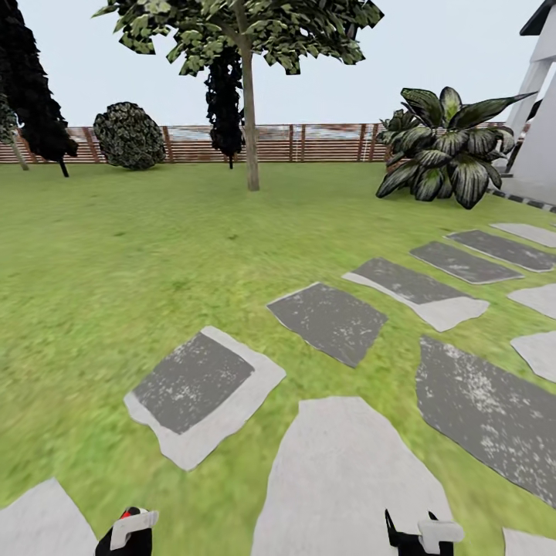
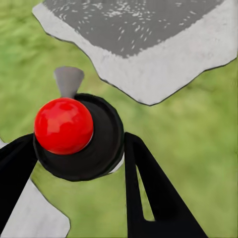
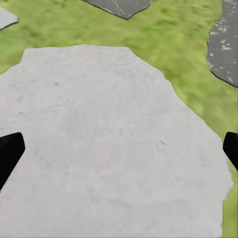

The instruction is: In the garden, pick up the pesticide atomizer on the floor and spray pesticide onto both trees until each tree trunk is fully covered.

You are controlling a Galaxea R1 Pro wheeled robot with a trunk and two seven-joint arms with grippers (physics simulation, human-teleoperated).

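Note:
My left gripper (image 2: 79, 166) is shut on the pesticide atomizer (image 2: 63, 125), which has a red ball top, a black round cap and a grey nozzle, and it hangs over grass beside a paving slab. In the head view the atomizer's red tip (image 1: 125, 513) shows at the bottom edge in the left gripper (image 1: 127, 534). The right gripper (image 1: 421, 536) is open over a pale stone slab (image 3: 109, 139), holding nothing. One tree with a straight pale trunk (image 1: 251, 123) stands far ahead before the fence. A second thin pale trunk (image 1: 18, 157) leans at the far left edge. No white spray is visible.
Grey stepping stones (image 1: 197, 382) run across the lawn from the near middle to the right. A brown slat fence (image 1: 324, 143) closes the back. Dark column trees (image 1: 35, 93), a round bush (image 1: 129, 137) and a broad-leaved striped plant (image 1: 444, 150) stand along it. A white structure (image 1: 540, 131) rises at right.

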